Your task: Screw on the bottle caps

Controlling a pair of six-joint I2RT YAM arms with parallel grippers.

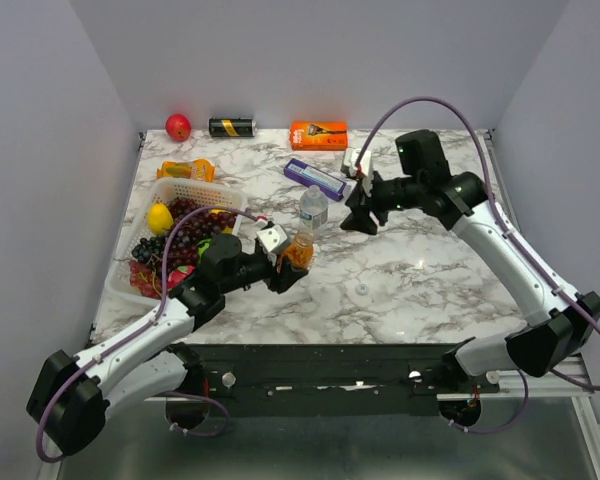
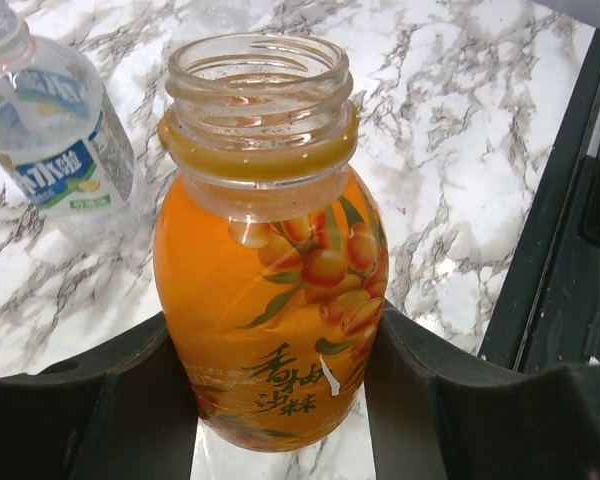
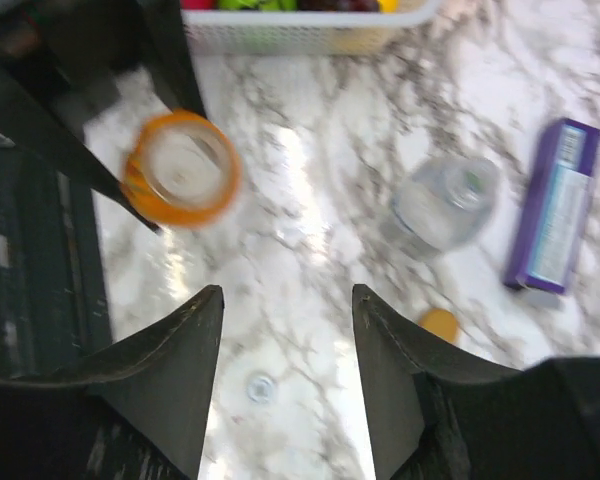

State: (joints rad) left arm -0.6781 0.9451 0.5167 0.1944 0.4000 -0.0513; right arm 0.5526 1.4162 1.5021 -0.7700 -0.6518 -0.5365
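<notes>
My left gripper (image 1: 288,268) (image 2: 280,390) is shut on the short orange bottle (image 1: 299,250) (image 2: 270,300), one finger on each side of its body. The bottle stands upright and its threaded mouth is bare. From above, the right wrist view shows the orange bottle (image 3: 180,167) with an uncovered mouth. A clear bottle with a label band (image 1: 313,207) (image 2: 50,130) (image 3: 445,200) stands just behind it. My right gripper (image 1: 358,220) (image 3: 287,295) hangs open above the marble with nothing between its fingers. An orange cap (image 3: 439,323) and a whitish-clear cap (image 1: 361,290) (image 3: 261,386) lie on the table below it.
A white basket (image 1: 185,190) (image 3: 310,25) of grapes and fruit sits at the left. A purple box (image 1: 315,178) (image 3: 558,205) lies behind the clear bottle. Along the back edge are a red fruit (image 1: 178,126), a black can (image 1: 232,127) and an orange box (image 1: 318,134).
</notes>
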